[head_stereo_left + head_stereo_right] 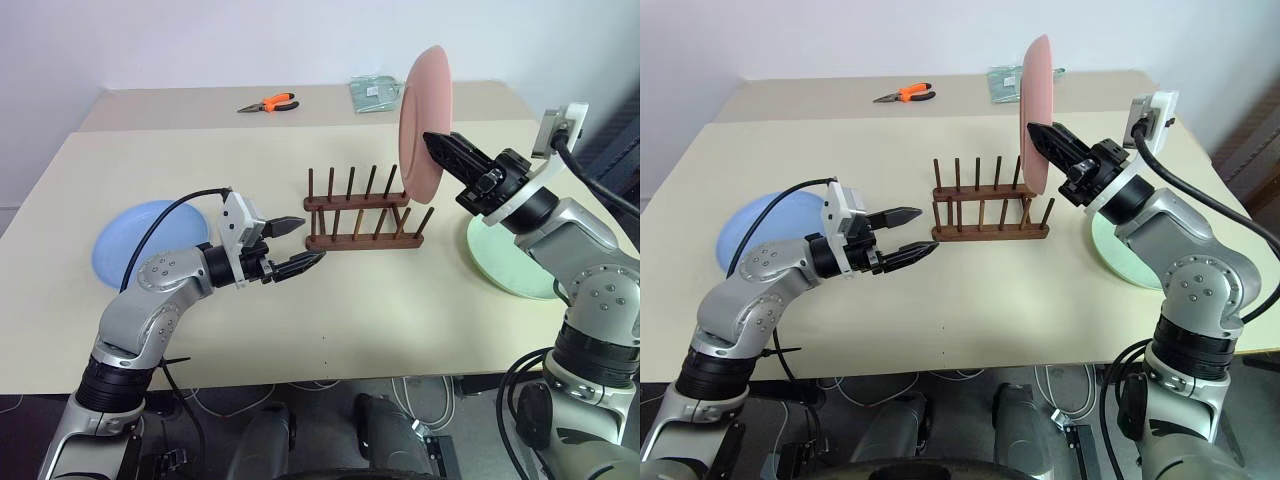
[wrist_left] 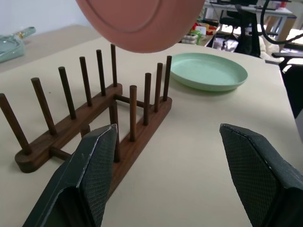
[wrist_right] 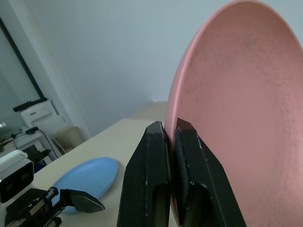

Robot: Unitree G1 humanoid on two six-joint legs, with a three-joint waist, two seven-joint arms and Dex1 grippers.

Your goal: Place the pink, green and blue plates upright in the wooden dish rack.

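**Pink plate held on edge above the right end of the rack**

Pink plate (image 1: 426, 120), upper right of centre in the left eye view: upright, face turned toward the left of the frame, rim pinched between the closed fingers of the right gripper (image 1: 437, 143). Directly below its lower edge, the wooden dish rack (image 1: 362, 212), empty, long axis running left to right across the middle of the frame, two peg rows parallel. Plate plane thus crosswise to the rails, as a slot demands; lower rim clear of the peg tips, over the rightmost pegs. Next move, by judgement: straight down from the right gripper into a gap between pegs, little sideways correction needed.

Left gripper (image 1: 300, 244), left of centre, fingers spread wide and holding nothing, tips just beside the rack's left end, pointing along its length. Nearer to the rack, yet idle.

Green plate (image 1: 505, 262) flat on the table at right, beneath the right arm. Blue plate (image 1: 145, 250) flat at far left, behind the left arm.
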